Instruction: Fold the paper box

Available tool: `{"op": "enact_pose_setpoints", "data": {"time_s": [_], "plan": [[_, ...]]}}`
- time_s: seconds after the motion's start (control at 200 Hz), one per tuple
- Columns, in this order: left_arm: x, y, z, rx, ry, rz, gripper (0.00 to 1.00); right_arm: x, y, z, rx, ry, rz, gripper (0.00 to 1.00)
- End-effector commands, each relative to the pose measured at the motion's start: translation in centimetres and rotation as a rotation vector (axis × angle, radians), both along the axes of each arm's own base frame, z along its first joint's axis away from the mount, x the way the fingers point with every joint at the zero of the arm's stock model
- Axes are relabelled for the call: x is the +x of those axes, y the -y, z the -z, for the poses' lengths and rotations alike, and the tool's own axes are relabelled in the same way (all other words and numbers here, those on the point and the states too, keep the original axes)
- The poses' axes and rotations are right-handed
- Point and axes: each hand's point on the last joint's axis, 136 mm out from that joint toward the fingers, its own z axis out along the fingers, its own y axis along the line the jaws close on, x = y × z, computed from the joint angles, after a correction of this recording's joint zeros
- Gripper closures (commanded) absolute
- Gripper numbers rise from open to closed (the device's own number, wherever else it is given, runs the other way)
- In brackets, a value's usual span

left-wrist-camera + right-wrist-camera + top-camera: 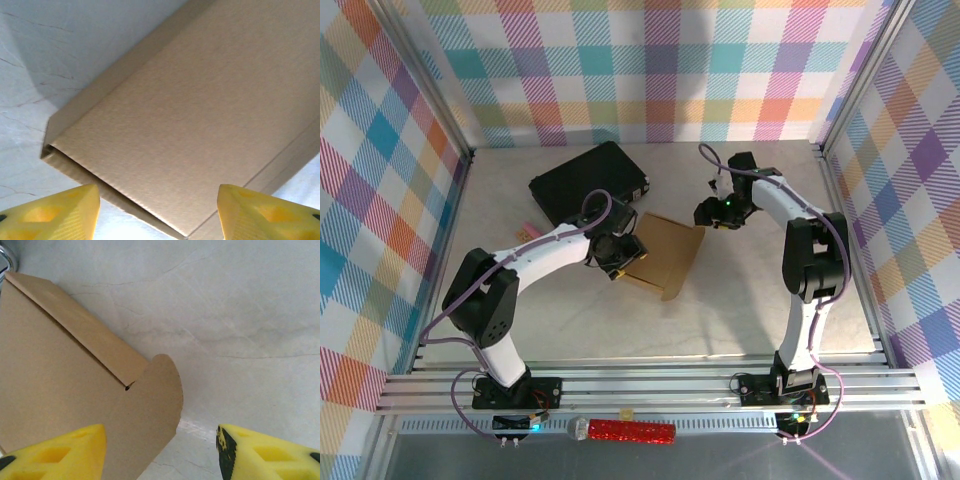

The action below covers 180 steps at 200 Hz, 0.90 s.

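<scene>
Lying flat on the table (570,330), the paper box (665,255) sat between the two arms, just in front of the shut black case (588,183), probably so that each arm could work one end. The left gripper (615,250) hung over its left edge, the yellow fingertips (55,215) spread wide with nothing pinched. The right gripper (717,212) hovered by the far right corner, likewise spread and empty, above a rounded flap (160,385). The box was collapsed; the narrow opening (47,150) at its end seemed empty, though it was too dark to be sure. The case's contents were hidden.
</scene>
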Motion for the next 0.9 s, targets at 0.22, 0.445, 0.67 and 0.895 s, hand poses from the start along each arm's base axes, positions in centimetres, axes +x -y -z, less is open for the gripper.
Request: {"op": "enact_pose_setpoints", "data": {"time_s": [0.22, 0.445, 0.67, 0.895], "plan": [[-4.1, 0.7, -0.9, -0.14, -0.166, -0.482, 0.36, 1.0, -0.5, -4.6, 0.062, 0.109, 0.034, 0.41], [-2.0, 2.7, 1.6, -0.127, -0.19, -0.493, 0.34, 1.3, -1.3, -5.5, 0.115, 0.099, 0.055, 0.41], [-1.7, -1.0, 3.8, 0.079, -0.165, -0.4, 0.38, 1.0, -1.5, -6.5, 0.128, 0.112, 0.036, 0.4], [4.8, -5.3, 3.6, 0.233, -0.01, -0.097, 0.58, -0.8, -2.5, -5.5, 0.131, 0.079, -0.033, 0.41]]}}
